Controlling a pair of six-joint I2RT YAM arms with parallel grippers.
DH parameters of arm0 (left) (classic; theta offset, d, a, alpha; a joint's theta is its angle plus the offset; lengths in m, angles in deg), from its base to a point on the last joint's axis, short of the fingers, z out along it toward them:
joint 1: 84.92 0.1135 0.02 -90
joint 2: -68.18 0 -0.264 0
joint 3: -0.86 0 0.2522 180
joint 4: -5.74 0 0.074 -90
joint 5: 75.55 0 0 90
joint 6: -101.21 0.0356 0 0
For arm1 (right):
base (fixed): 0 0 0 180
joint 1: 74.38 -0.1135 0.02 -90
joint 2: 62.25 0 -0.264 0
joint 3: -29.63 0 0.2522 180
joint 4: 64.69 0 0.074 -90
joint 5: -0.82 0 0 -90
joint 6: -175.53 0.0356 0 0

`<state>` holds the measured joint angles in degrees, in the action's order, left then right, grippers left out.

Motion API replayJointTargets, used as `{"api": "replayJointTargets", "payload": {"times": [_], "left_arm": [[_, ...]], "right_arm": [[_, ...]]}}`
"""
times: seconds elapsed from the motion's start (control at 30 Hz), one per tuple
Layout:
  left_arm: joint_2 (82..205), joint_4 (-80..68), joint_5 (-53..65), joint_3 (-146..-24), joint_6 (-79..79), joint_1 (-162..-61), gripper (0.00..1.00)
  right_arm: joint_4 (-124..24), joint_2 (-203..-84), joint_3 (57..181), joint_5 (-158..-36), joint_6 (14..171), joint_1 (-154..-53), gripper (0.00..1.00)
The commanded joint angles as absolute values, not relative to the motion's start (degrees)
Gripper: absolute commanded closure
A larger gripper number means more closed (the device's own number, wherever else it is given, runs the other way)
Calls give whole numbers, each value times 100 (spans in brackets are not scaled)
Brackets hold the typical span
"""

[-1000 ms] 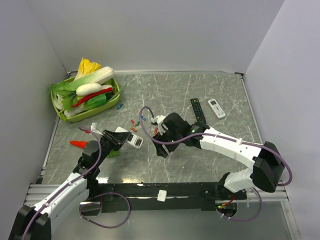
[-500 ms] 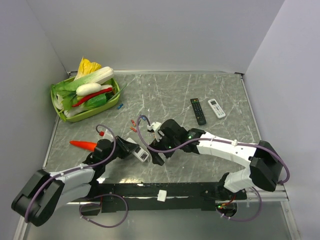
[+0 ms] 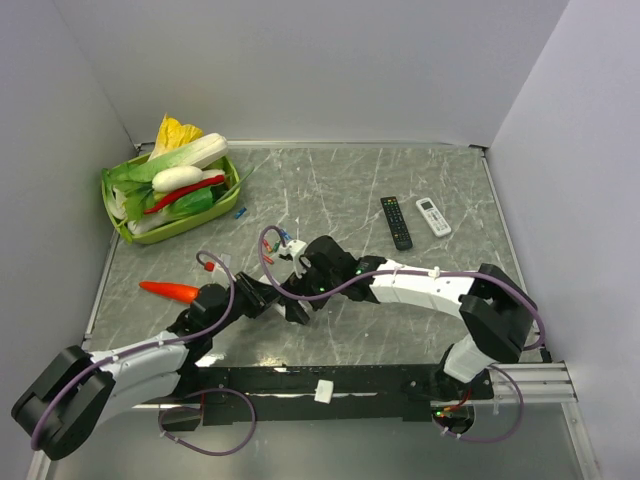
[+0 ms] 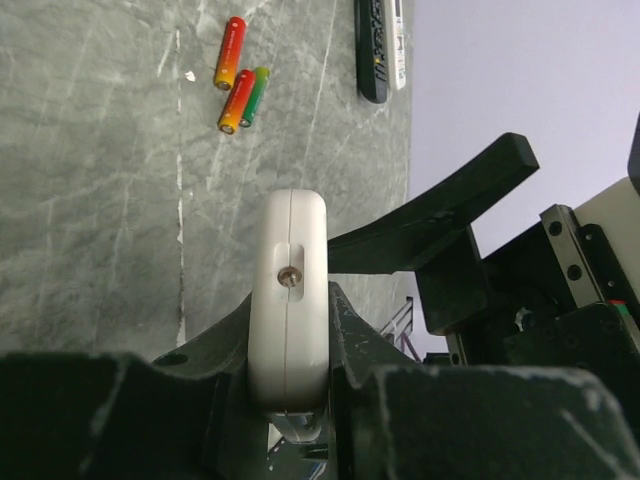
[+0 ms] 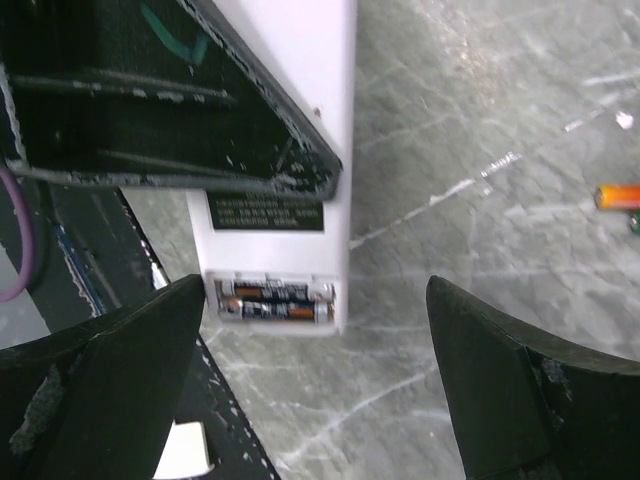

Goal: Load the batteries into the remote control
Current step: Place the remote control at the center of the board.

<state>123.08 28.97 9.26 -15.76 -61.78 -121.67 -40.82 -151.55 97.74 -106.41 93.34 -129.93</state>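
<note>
Right claw (image 5: pixel 315 300) further left, spread, perhaps astride remote control (image 4: pixel 290 250), tight in left claw (image 4: pixel 290 335).

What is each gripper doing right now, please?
Left gripper: shut on the remote control.
Right gripper: open, holding nothing.

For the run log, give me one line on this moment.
left gripper: shut on remote control | right gripper: open | bay: two batteries inside | spare batteries: on table
</note>
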Motion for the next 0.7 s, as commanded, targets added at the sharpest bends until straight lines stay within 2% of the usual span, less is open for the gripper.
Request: {"api": "replayJointTargets", "payload": {"times": [0.0,0.07,0.17,0.2,0.27,0.3,0.33,0.4,0.43,0.5,0.53,0.67], "left_arm": [[12118,3092,1208,-1712,-6367,-12297,98],[12057,3109,1260,-1704,-6411,-12324,98],[11995,3091,1304,-1721,-6490,-12324,98],[11978,3065,1313,-1730,-6499,-12324,97],[11916,2943,1313,-1808,-6464,-12324,94],[11890,2768,1331,-1852,-6394,-12324,91],[11820,2618,1340,-1888,-6341,-12324,78],[11592,2276,1427,-2019,-6192,-12324,60],[11478,1761,1428,-2063,-6130,-12324,43],[10970,1048,1804,-2300,-5903,-12306,31],[10784,243,2162,-2414,-5805,-12289,23],[9887,-1933,3148,-3274,-5427,-12157,12]], "right_arm": [[-4512,-15357,10087,-10887,9300,-13089,0],[-4521,-15401,10078,-10895,9238,-13116,2],[-4451,-15462,10052,-10974,9124,-13107,15],[-4407,-15471,10052,-10966,9089,-13116,26],[-4302,-15419,10017,-10948,8940,-13116,38],[-4267,-15401,9990,-10931,8887,-13116,52],[-4223,-15383,9973,-10887,8782,-13125,59],[-4021,-15331,9973,-10808,8650,-13125,73],[-3951,-15322,9981,-10712,8614,-13116,76],[-3722,-15304,9990,-10623,8369,-13125,77],[-3652,-15304,9990,-10571,8246,-13125,77],[-3265,-15479,10095,-10325,7973,-13116,77]]}}
